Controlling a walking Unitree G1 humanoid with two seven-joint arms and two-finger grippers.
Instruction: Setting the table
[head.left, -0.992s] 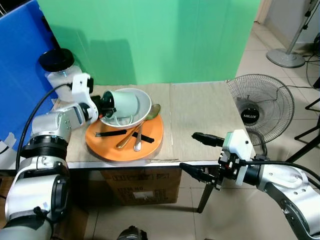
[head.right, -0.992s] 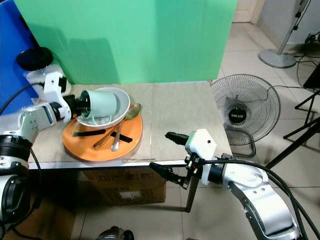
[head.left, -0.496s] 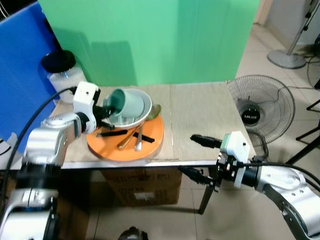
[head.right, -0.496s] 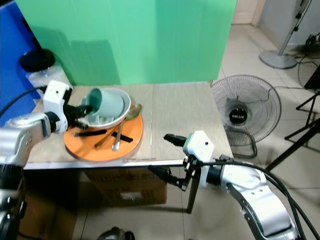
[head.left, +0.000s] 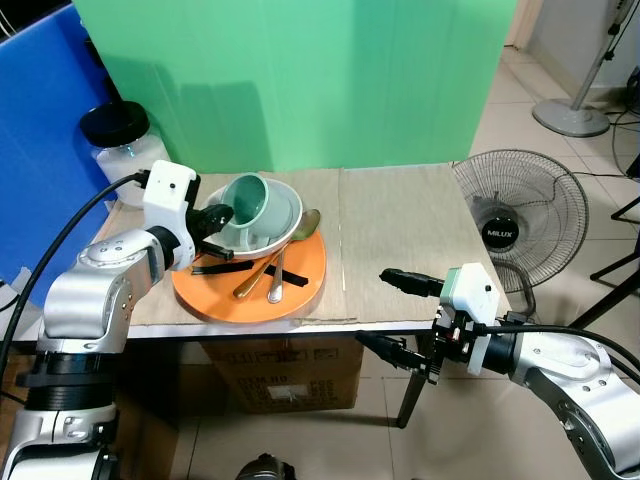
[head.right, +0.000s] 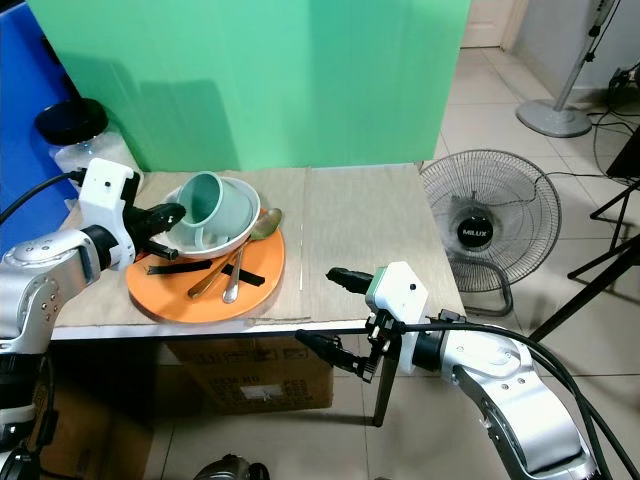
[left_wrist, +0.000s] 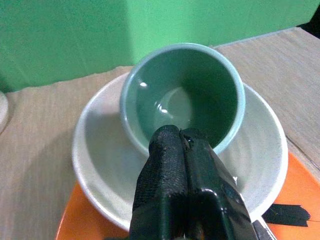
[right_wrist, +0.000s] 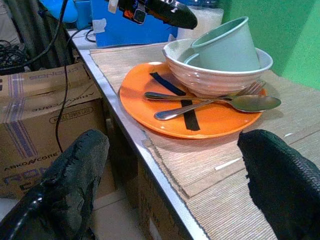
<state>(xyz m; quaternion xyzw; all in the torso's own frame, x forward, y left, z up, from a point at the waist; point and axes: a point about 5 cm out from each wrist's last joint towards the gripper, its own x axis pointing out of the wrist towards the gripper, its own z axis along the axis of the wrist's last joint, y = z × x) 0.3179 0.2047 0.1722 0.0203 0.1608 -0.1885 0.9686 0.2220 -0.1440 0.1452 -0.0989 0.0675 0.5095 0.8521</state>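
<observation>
While the green cup (head.left: 252, 205) lies tilted in the white bowl (head.left: 285, 222) on your orange plate (head.left: 300, 285), left pincer (head.left: 215, 217) sits pressed together beside its rim; right pincer (head.left: 395, 315) spread, clear of the bench (head.left: 400, 230).

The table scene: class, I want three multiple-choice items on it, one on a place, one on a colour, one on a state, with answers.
1. Where is the green cup?
A. in the white bowl
B. on the bare table
C. on the floor

2. What colour is the plate?
A. blue
B. orange
C. black

3. How are the right hand fingers?
A. shut on a spoon
B. shut on nothing
C. open

Answers: 1 A, the cup lies tilted inside the bowl; 2 B, orange under the cutlery; 3 C, its fingers stand wide apart at the table edge.
</observation>
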